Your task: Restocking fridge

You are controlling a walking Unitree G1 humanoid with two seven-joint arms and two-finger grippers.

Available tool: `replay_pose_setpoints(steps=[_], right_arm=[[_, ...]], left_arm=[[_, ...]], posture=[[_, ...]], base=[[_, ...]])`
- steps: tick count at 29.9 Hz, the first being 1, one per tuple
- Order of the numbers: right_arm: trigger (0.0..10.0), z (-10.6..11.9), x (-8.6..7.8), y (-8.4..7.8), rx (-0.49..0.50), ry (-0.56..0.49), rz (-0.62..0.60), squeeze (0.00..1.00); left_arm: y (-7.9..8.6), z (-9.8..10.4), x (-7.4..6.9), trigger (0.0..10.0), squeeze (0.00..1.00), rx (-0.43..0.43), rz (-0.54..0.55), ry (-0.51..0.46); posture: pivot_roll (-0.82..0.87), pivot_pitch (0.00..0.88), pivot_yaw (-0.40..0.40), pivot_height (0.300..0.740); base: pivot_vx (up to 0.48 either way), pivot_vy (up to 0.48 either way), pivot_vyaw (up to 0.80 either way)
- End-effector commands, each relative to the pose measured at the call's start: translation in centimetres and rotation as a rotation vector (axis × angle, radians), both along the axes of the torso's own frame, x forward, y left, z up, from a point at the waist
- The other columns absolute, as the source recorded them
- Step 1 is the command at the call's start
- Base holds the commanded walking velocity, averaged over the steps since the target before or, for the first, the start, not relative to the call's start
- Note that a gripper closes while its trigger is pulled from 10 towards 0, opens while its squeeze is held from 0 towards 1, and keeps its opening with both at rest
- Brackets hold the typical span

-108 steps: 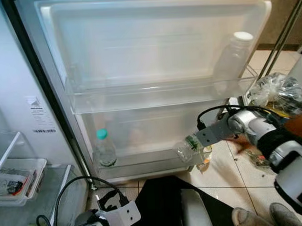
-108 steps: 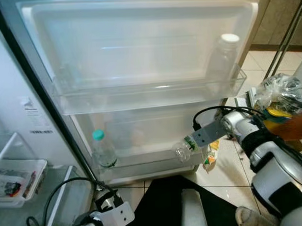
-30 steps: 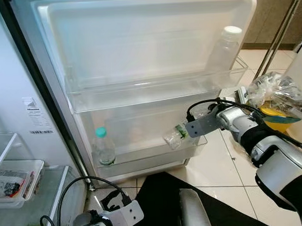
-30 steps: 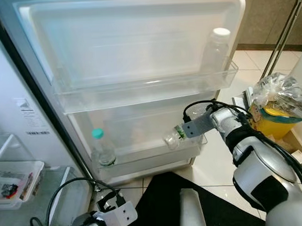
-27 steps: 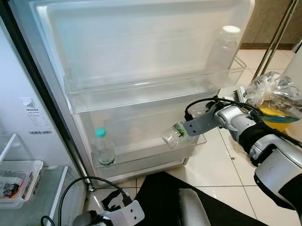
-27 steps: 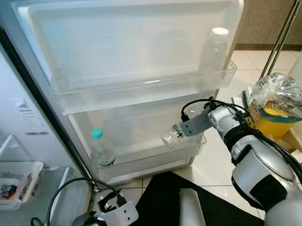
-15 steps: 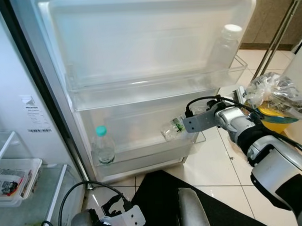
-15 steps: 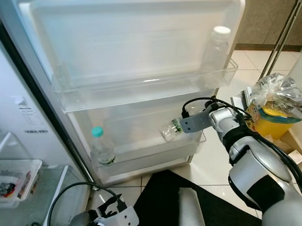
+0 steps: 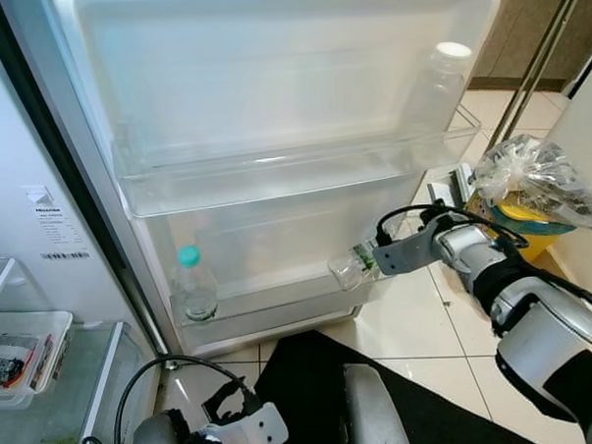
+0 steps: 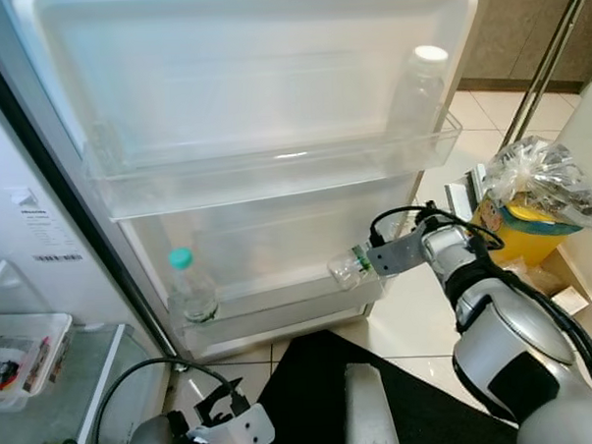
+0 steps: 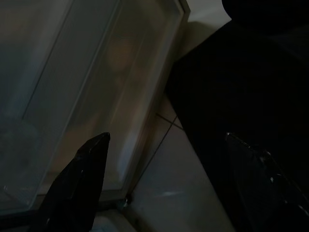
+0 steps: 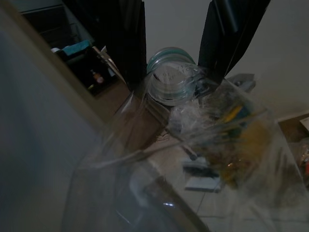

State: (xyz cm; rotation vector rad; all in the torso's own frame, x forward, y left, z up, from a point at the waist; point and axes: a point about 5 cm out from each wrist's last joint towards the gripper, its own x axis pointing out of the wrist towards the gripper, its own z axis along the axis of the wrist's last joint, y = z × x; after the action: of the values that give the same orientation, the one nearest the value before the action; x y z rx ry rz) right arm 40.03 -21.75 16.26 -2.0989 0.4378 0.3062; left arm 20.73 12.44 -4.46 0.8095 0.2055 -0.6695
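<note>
Pale floor tiles run beneath the open fridge door, whose white inner face takes up most of what I see. Across it runs the clear upper door shelf, where a white-capped bottle stands at the right end. Below is the lower door shelf, and a bottle with a teal cap stands upright at its left end. On the fridge's side wall a small printed sticker carries writing too small for me to read. To my right a crumpled plastic bag sits on something yellow. My right gripper reaches to the right end of the lower shelf, its fingers closed around a clear bottle with a green label, which lies tilted at the shelf's rim; the label's print is unreadable. My left gripper hangs low beside the door's bottom edge, fingers spread apart.
</note>
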Motion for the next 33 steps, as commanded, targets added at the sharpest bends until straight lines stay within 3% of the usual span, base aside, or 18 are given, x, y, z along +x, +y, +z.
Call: replay_pose_setpoints(steps=[1,9,11,16,23,33], right_arm=[[10.0,-1.7,-0.7,-0.2,-0.059,0.07,0.013,0.0],[10.0,-1.4,-0.3,1.2,-0.138,0.062,0.096,0.0],[10.0,-1.2,0.0,2.4,-0.165,0.047,0.154,0.0],[10.0,-1.0,0.2,3.3,-0.147,0.016,0.186,0.0],[10.0,-1.1,0.2,3.7,-0.125,-0.01,0.204,0.0],[10.0,-1.2,0.1,3.5,-0.188,-0.007,0.227,0.0]], left_arm=[[0.3,-1.2,-1.9,10.0,0.0,0.011,0.011,0.064],[0.4,-1.5,-2.7,10.0,0.0,-0.003,0.013,0.069],[0.5,-1.5,-2.9,10.0,0.0,-0.005,0.017,0.071],[0.5,-1.4,-2.7,10.0,0.0,-0.007,0.022,0.066],[0.5,-1.2,-2.5,10.0,0.0,-0.011,0.024,0.059],[0.2,-1.3,-2.5,10.0,0.0,-0.014,0.025,0.058]], posture=[[-0.08,0.259,-0.121,0.453],[-0.07,0.295,-0.131,0.453],[-0.08,0.301,-0.133,0.453],[-0.08,0.303,-0.137,0.453],[-0.08,0.3,-0.136,0.453],[-0.09,0.297,-0.139,0.453]], base=[[0.0,0.0,0.0],[0.0,0.0,0.0],[0.0,0.0,0.0],[0.0,0.0,0.0],[0.0,0.0,0.0],[0.0,0.0,0.0]])
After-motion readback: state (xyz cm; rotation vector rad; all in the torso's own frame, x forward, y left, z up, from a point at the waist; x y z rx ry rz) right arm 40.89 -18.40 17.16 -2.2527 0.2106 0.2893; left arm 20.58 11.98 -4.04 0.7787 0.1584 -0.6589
